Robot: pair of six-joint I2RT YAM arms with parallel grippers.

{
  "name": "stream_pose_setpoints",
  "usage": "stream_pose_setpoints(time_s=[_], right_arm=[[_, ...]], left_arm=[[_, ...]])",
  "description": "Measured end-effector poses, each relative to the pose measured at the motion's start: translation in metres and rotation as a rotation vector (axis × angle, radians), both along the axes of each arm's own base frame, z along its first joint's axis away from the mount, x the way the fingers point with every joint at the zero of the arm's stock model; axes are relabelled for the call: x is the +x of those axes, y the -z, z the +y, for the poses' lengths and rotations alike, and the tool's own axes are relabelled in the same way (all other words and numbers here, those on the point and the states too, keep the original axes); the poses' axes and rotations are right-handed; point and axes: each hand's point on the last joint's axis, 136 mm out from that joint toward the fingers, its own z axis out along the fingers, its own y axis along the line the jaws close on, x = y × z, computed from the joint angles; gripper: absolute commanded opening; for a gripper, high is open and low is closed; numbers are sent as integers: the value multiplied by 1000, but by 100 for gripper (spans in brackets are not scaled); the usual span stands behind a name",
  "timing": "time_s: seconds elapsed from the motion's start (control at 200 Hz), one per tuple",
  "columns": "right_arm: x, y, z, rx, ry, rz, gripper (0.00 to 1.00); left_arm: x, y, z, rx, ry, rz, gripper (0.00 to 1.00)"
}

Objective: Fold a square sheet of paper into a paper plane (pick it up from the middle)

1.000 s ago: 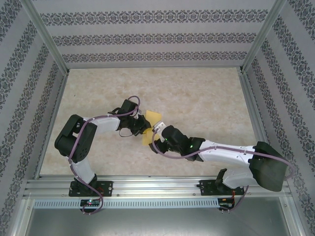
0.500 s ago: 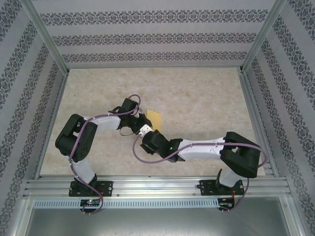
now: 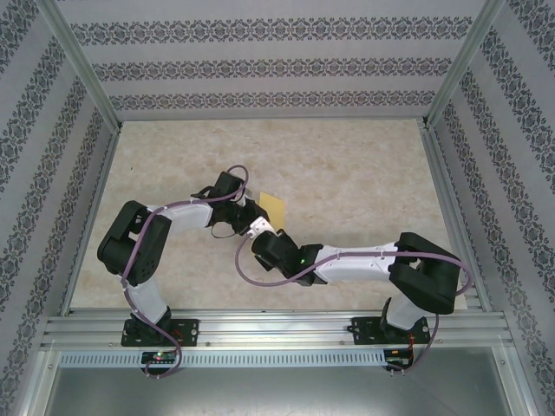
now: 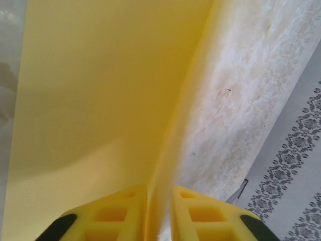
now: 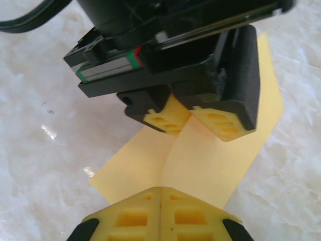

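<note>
The square sheet of paper (image 5: 210,165), creased down its middle, is lying near the centre of the marbled table (image 5: 40,150) with the crease lifted as a ridge between the two arms. The left claw (image 5: 193,123) is pinching the far end of that ridge, its yellow fingers drawn close with the paper between them. The right claw (image 5: 160,216) is clamping fully shut where the crease's near end is meeting it. The step in hand is judged to be sharpening the centre fold; the next move is calling for an even press along the crease, keeping the halves aligned.
</note>
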Motion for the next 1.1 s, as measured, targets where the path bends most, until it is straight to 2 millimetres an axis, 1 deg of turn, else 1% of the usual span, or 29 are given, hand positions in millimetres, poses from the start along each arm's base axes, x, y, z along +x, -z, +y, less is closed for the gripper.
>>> stream_pose_setpoints(time_s=[0.085,0.13,0.19,0.24,0.275,0.44,0.609,0.669,0.754,0.874,1.099], right_arm=[[4,0,-5,38,5,35,0],[5,1,-8,63,4,62,0],[8,4,-9,108,2,111,0],[11,6,-10,145,6,148,0],[13,7,-12,175,9,181,0],[18,10,-14,290,-2,309,0],[23,6,-14,391,-31,415,0],[23,9,-16,408,-41,451,0],[22,18,-20,412,-46,514,0],[24,26,-24,417,-44,584,0],[31,31,-29,424,-28,639,0]], left_arm=[[2,0,5,39,-3,-14,32],[2,0,9,68,-5,-24,38],[2,-3,16,108,-11,-42,41],[3,-6,22,144,-14,-65,46],[3,-9,26,165,-17,-80,47],[2,-25,44,248,-40,-145,48],[1,-36,51,271,-50,-191,49],[-2,-35,53,274,-47,-194,49],[-7,-32,55,276,-38,-189,48],[-13,-29,54,267,-13,-181,47],[-22,-26,49,239,33,-173,46]])
